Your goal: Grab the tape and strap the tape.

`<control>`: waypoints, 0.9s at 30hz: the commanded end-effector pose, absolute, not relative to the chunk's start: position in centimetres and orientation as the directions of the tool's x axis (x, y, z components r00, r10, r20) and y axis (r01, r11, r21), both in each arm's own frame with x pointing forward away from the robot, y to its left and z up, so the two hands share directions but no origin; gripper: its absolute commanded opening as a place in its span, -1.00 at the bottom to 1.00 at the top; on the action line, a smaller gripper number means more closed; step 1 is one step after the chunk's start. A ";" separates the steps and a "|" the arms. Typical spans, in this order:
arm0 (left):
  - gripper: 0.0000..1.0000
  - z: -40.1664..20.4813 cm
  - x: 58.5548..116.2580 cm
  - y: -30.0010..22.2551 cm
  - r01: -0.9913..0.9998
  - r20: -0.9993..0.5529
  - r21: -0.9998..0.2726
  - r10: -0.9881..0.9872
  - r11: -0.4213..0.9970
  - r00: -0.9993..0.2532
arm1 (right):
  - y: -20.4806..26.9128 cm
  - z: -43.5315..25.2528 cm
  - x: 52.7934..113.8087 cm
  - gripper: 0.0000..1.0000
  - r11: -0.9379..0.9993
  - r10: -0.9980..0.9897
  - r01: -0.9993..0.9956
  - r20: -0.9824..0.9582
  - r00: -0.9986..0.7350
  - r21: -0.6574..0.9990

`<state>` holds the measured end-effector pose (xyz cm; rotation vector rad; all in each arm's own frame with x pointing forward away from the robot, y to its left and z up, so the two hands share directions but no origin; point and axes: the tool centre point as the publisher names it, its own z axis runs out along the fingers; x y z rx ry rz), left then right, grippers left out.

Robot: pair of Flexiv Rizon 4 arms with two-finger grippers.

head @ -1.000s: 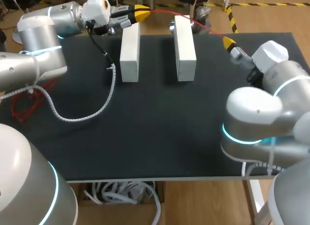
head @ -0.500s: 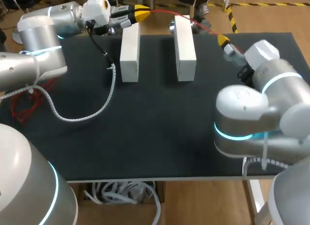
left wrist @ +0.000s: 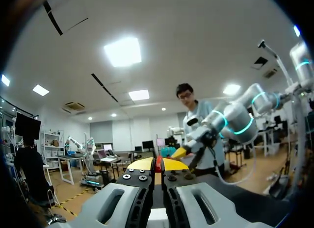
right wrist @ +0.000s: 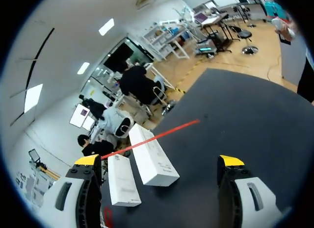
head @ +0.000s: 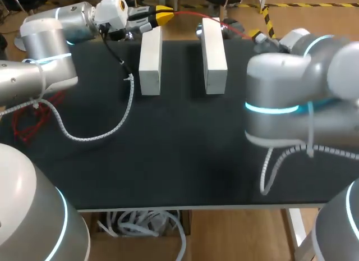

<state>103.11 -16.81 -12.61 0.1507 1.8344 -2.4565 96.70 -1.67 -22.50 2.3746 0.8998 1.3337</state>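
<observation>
The red tape (head: 188,14) runs as a thin strip along the far edge of the counter (head: 185,154). In the head view it goes from about 11 o'clock toward 1 o'clock, passing over the far end of the right one of two white blocks. One end is pinched in the left claw (head: 164,15). In the left wrist view the yellow tips of that claw (left wrist: 158,164) are pressed together with the tape (left wrist: 158,160) between them.

The other end of the tape stops close to the right claw (head: 256,36), which sits at about 1 o'clock on the counter. From above I cannot tell whether the two touch. In the right wrist view the fingers of the right claw (right wrist: 159,160) are spread wide, and the tape (right wrist: 157,136) lies ahead of them, clear of both tips.

The left block (head: 150,62) and the right block (head: 214,56) lie side by side with a gap between them, their long sides running toward 12 o'clock.

The counter top is a dark, matte sheet. A white spiral-wrapped cable (head: 106,133) loops over it at about 9 o'clock, coming down from the left arm. The bulky right arm covers the counter around 3 o'clock.
</observation>
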 end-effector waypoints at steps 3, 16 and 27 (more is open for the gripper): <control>-1.00 -12.7 103.2 -16.8 0.115 -0.121 -0.952 0.004 -0.285 -0.993 | -1.8 -21.5 96.9 1.00 -0.799 0.534 0.601 0.426 0.731 -0.030; -1.00 -12.7 103.2 -16.8 0.115 -0.121 -0.952 0.004 -0.285 -0.993 | -1.2 -20.7 96.4 1.00 -0.850 0.405 0.525 0.685 0.605 0.038; -1.00 -12.7 103.2 -16.8 0.115 -0.121 -0.952 0.004 -0.285 -0.993 | -1.2 -20.4 94.0 1.00 -0.847 0.290 0.495 0.948 0.129 0.192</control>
